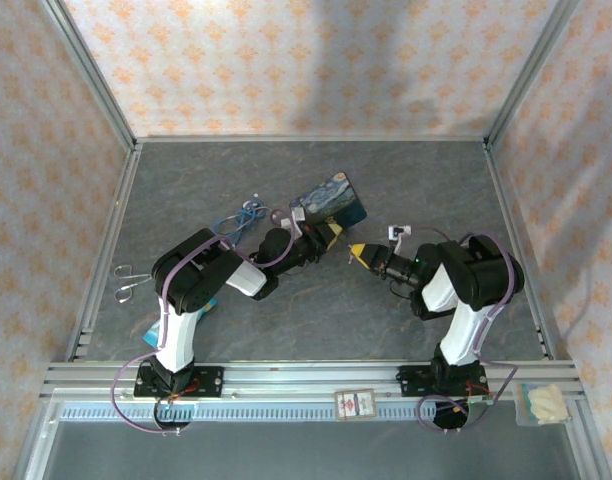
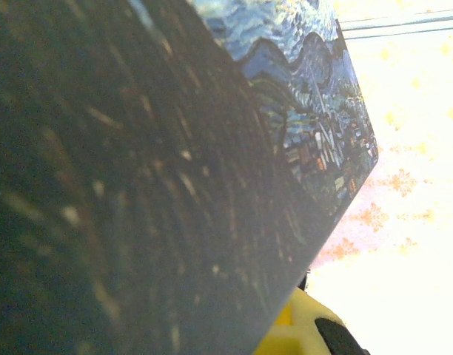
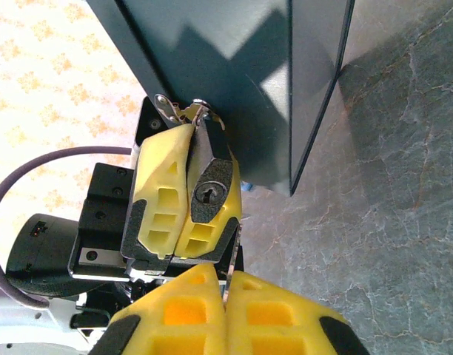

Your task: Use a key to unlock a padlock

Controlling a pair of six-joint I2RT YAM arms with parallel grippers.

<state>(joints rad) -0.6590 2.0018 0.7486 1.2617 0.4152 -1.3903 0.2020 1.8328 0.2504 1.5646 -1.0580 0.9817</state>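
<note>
A pair of scissors [image 1: 131, 281] lies at the far left of the grey table [image 1: 306, 340], close to the side rail. To their right a blue cable [image 1: 241, 218] is coiled just beyond the left arm's elbow. The left arm reaches towards the middle of the table, and the left gripper [image 1: 326, 238] sits just in front of a painted tin [image 1: 331, 199] with a blue and yellow night sky on its face. In the left wrist view that painted face is pressed up close, with a yellow fingertip [image 2: 292, 334] below it.

The right wrist view shows the left gripper's yellow fingers [image 3: 161, 185] clamped tight on the padlock [image 3: 210, 191]. Its black body is pinched between them, its keyhole faces the right gripper, and its metal shackle [image 3: 167, 108] points at the tin's dark side just behind.

The right gripper [image 1: 357, 251] faces the left one nose to nose, a small gap apart, with its fingers pressed together. A thin pale sliver stands edge-on in their seam; I cannot tell whether it is the key.

A small white camera is mounted on the right wrist. On the front rail sit a card [image 1: 354, 403] and, far right, a clear bag [image 1: 542, 403].
</note>
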